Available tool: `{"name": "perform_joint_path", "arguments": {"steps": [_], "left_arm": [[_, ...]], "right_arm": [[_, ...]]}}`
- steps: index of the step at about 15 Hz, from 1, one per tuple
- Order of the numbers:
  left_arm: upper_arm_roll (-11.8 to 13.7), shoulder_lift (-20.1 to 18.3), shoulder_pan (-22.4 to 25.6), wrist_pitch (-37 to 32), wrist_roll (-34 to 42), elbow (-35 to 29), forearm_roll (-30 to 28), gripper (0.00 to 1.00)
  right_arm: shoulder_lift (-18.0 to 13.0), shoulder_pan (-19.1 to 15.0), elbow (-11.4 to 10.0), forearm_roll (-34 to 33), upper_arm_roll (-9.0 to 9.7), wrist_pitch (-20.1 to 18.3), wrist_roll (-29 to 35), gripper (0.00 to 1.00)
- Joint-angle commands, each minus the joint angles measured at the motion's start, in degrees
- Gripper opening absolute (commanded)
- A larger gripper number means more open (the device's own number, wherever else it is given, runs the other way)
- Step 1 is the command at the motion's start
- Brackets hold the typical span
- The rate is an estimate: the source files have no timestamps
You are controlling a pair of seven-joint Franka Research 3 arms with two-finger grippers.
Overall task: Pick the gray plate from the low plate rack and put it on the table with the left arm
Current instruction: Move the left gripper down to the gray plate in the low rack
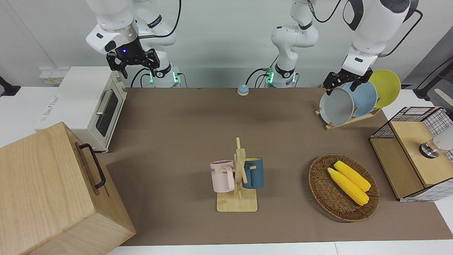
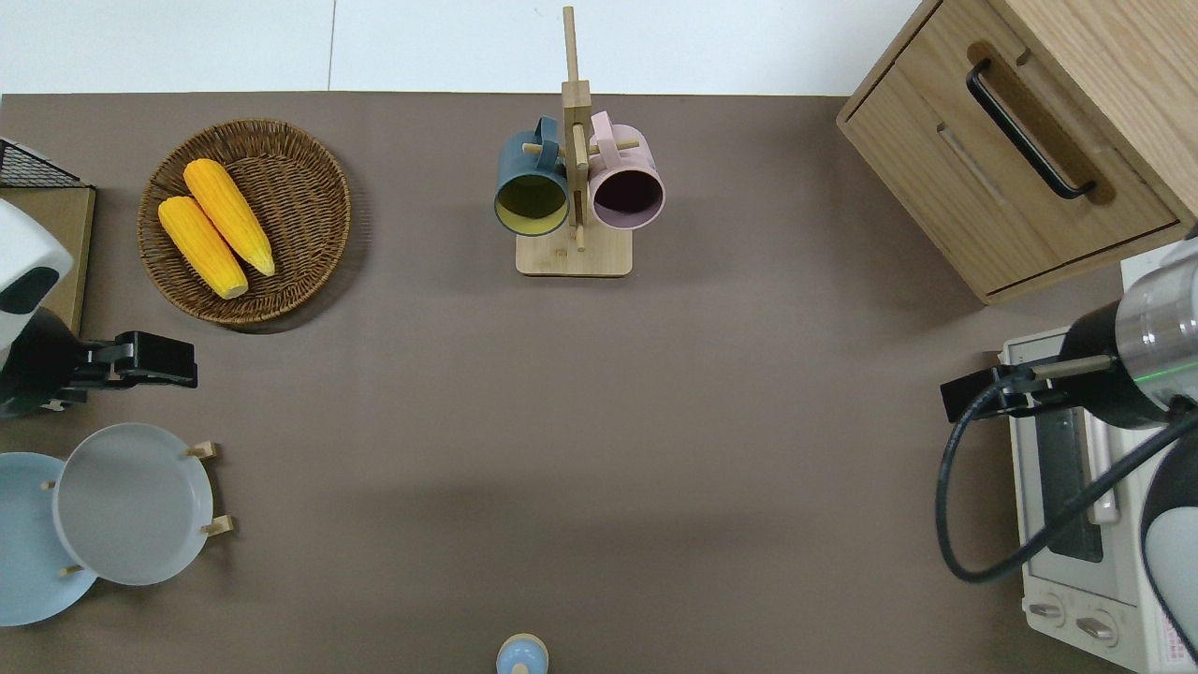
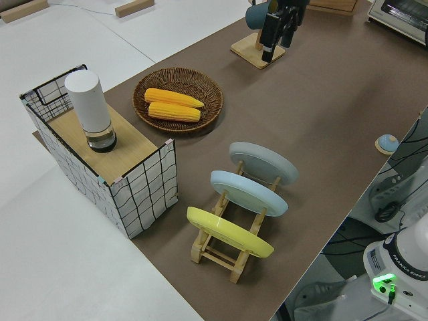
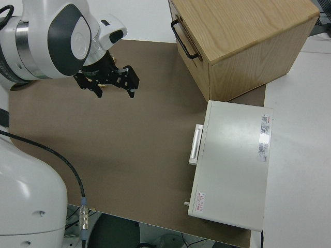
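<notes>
The gray plate (image 1: 336, 106) leans in the slot of the low plate rack (image 1: 348, 121) closest to the table's middle, at the left arm's end of the brown table (image 1: 198, 134). It also shows in the overhead view (image 2: 131, 505) and the left side view (image 3: 264, 162). My left gripper (image 1: 346, 85) is open and empty, up in the air. In the overhead view the left gripper (image 2: 150, 360) is over the bare mat just past the plate's rim farther from the robots. My right gripper (image 1: 133, 67) is open and parked.
A light-blue plate (image 1: 365, 97) and a yellow plate (image 1: 386, 86) stand in the same rack. A wicker basket with corn (image 1: 343, 187), a wire crate with a white canister (image 1: 414, 152), a mug stand (image 1: 238, 180), a toaster oven (image 1: 88, 102), a wooden cabinet (image 1: 53, 191) and a blue bell (image 1: 242, 90) stand around.
</notes>
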Motion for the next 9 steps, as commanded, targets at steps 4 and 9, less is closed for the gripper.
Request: {"name": "perform_joint_path", "arguments": {"steps": [4, 9], "left_arm": [[-0.29, -4.62, -0.54, 1.29, 0.48, -11.34, 16.85, 0.99], [3.91, -1.57, -0.10, 1.56, 0.57, -17.43, 21.71, 0.99]], "right_arm": [[-0.27, -0.76, 0.35, 0.20, 0.38, -0.87, -0.19, 0.990], [-0.27, -0.85, 0.35, 0.20, 0.38, -0.87, -0.19, 0.990]]}}
